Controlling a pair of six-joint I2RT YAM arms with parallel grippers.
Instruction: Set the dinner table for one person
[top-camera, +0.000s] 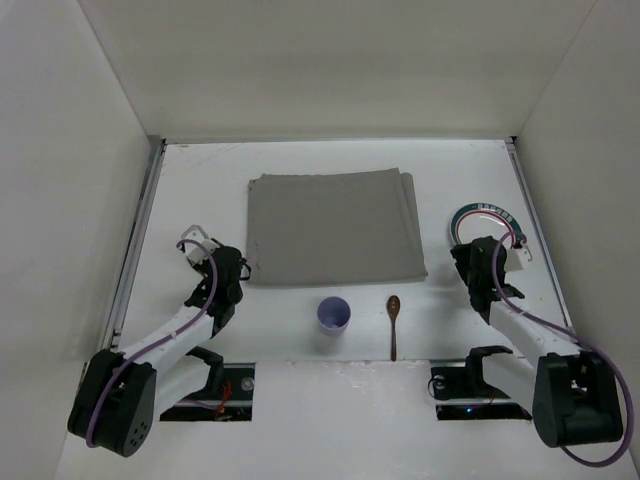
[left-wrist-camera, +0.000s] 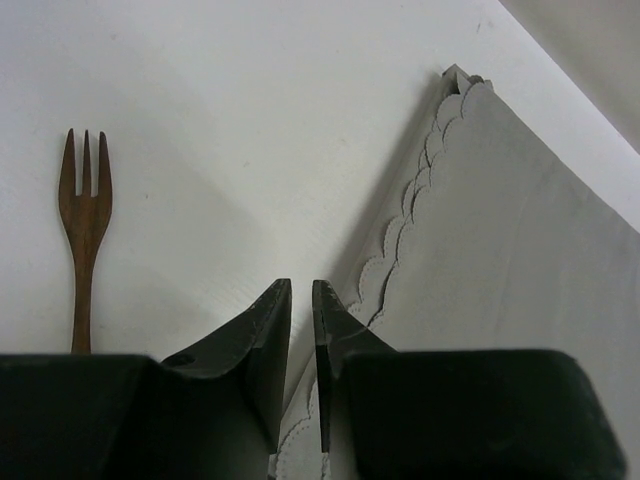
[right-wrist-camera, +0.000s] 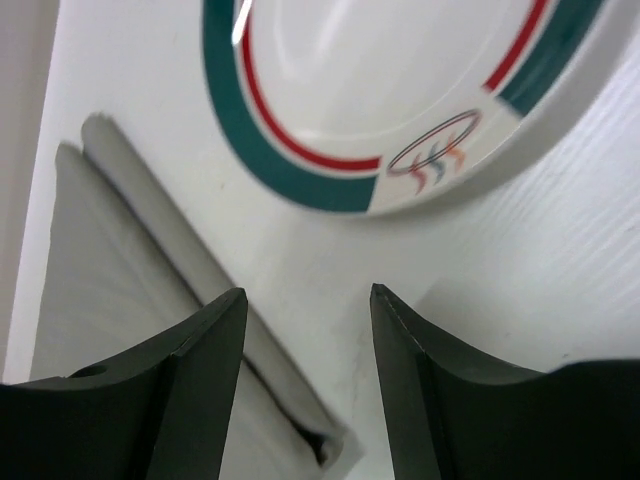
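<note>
One each of cup (top-camera: 334, 316), spoon (top-camera: 393, 322), fork (left-wrist-camera: 84, 240), plate (right-wrist-camera: 380, 60) and mat (top-camera: 335, 228) sit on your bench (top-camera: 300, 165). Your left gripper (left-wrist-camera: 300, 290) is nearly shut, your right gripper (right-wrist-camera: 308, 295) open, both empty.

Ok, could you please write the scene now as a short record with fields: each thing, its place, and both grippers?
dinner table: white, holds everything
mat: grey cloth, flat, centre
cup: pale purple, upright, in front of mat
spoon: wooden, right of cup, apart from it
plate: teal and red rim, right of mat, partly hidden
fork: wooden, left of mat
left gripper: almost shut, at mat's scalloped edge
right gripper: open, between mat and plate
</note>
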